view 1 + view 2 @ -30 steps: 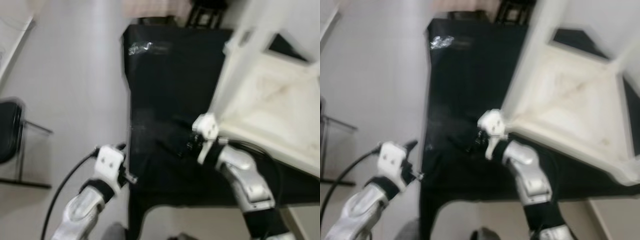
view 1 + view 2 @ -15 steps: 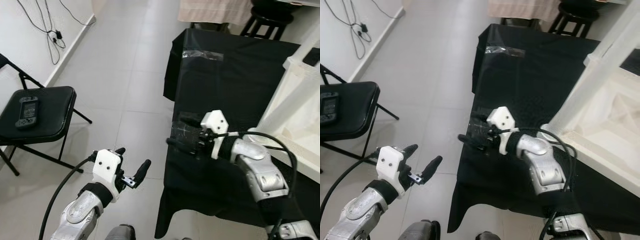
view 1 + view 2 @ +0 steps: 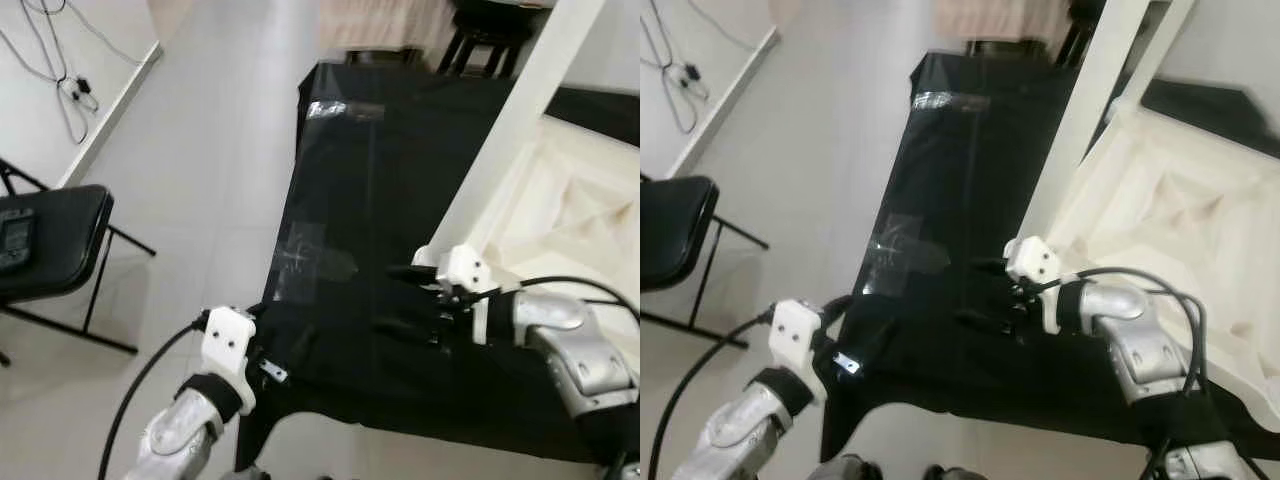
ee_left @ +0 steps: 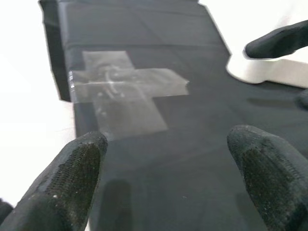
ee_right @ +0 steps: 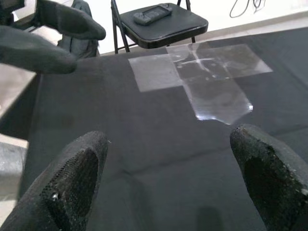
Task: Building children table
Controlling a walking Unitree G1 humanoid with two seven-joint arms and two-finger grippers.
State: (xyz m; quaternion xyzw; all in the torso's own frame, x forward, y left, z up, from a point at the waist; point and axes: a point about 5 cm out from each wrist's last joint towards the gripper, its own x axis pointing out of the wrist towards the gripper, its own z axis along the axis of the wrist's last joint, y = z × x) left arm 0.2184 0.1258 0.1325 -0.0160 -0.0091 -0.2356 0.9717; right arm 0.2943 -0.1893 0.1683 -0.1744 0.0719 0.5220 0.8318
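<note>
1. Far left of the head view: a black folding chair with a padded seat (image 3: 45, 245) stands on the pale tiled floor (image 3: 190, 160). A dark handheld device (image 5: 151, 13) lies on its seat.
2. Upper left corner: dark cables (image 3: 55, 60) run along the white wall base.
3. Lower left: the left gripper (image 4: 163, 178) hovers at the near left corner of the table. Its two black fingers are spread wide, and nothing is held between them.
4. Centre: a table covered in black cloth (image 3: 400, 180) runs from the lower centre to the upper centre of the frame. A cross-shaped patch of clear tape (image 3: 310, 262) is stuck to the cloth near its left edge, and a second strip of clear tape (image 3: 340, 108) sits near the far left corner.
5. Centre right: the right gripper (image 3: 400, 300) is held over the cloth, pointing toward the left side of the frame. Its fingers (image 5: 72, 187) are wide apart and empty.
6. Right: the white plastic children's table (image 3: 570, 215) lies upside down on the black cloth, underside facing up. One white leg (image 3: 515, 115) rises toward the top of the frame. The right gripper is just beside the base of this leg; contact cannot be determined.
7. Top centre: a dark stool (image 3: 480, 30) stands beyond the table.
</note>
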